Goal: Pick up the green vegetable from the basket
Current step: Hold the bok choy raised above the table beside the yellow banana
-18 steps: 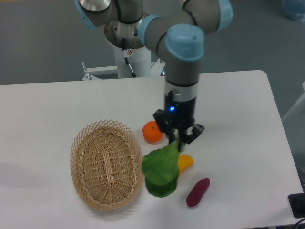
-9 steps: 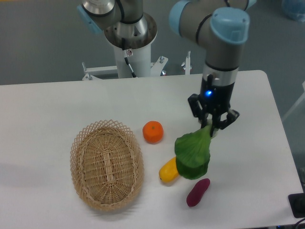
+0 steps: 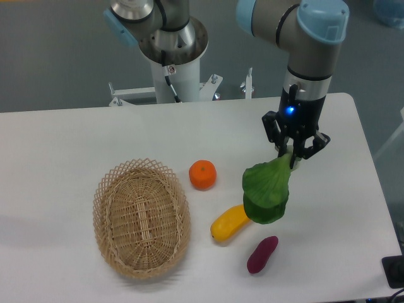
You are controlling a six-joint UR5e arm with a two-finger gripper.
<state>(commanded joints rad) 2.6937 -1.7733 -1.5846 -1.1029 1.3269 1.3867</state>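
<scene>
The green vegetable (image 3: pixel 266 192) hangs apparently clear of the table, jaws clamping its stalk.

Grey tubular arm (image 3: pixel 314 66), light-blue joint caps, black wrist with blue light, black fingers (image 3: pixel 281 142)

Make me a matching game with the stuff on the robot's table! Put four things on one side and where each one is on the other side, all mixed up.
Things:
1. green vegetable
2. basket
3. orange fruit
4. purple sweet potato

Places:
A. nearest the front edge of the table, below the hanging leaves
B. hanging in the air from the gripper
C. on the left part of the table, nothing inside it
D. on the table between the basket and the gripper

Pairs: 1-B, 2-C, 3-D, 4-A
</scene>
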